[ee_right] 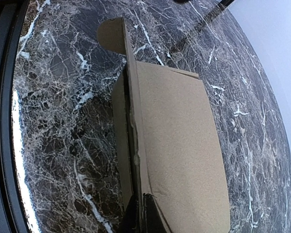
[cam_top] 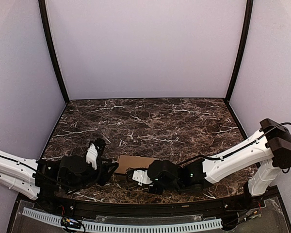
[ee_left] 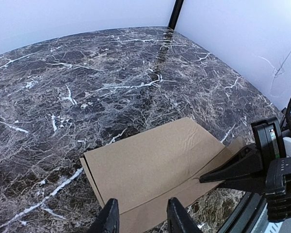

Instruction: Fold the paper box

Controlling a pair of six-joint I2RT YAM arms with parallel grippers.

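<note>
Top external: we list one paper box (cam_top: pixel 135 162), plain brown, lying low on the marble table (cam_top: pixel 160 121) near the front edge, between the two arms, its long axis running left to right. The left gripper (cam_top: pixel 94 151) is just beside the box's left end and tilted upward. The right gripper (cam_top: pixel 133 175) lies low against the near right part of the box, touching it. From this height we cannot judge either jaw gap. Left wrist: we record the paper box (ee_left: pixel 150 165) straight ahead of the left gripper (ee_left: pixel 143 219). Its near edge reaches in between the two fingers (ee_left: pixel 109 219), which stand spread with nothing visibly pinched, and the sheet stretches away ahead and to the right. At the sheet's right corner the right gripper (ee_left: pixel 206 177) has its black tips on the cardboard edge. Right wrist: we record the right gripper (ee_right: pixel 141 213) pressed together on a thin side flap (ee_right: pixel 118 121), which stands up on edge from the flat panel of the paper box (ee_right: pixel 179 136) and runs straight away from the tips, a rounded tab at its far end. We judge that the coming move turns on this line: the raised flap lies along the box's long axis, the right arm already pinches its near end, and the left arm, nearer the free left end, is the one placed to steady or press the panel there
</note>
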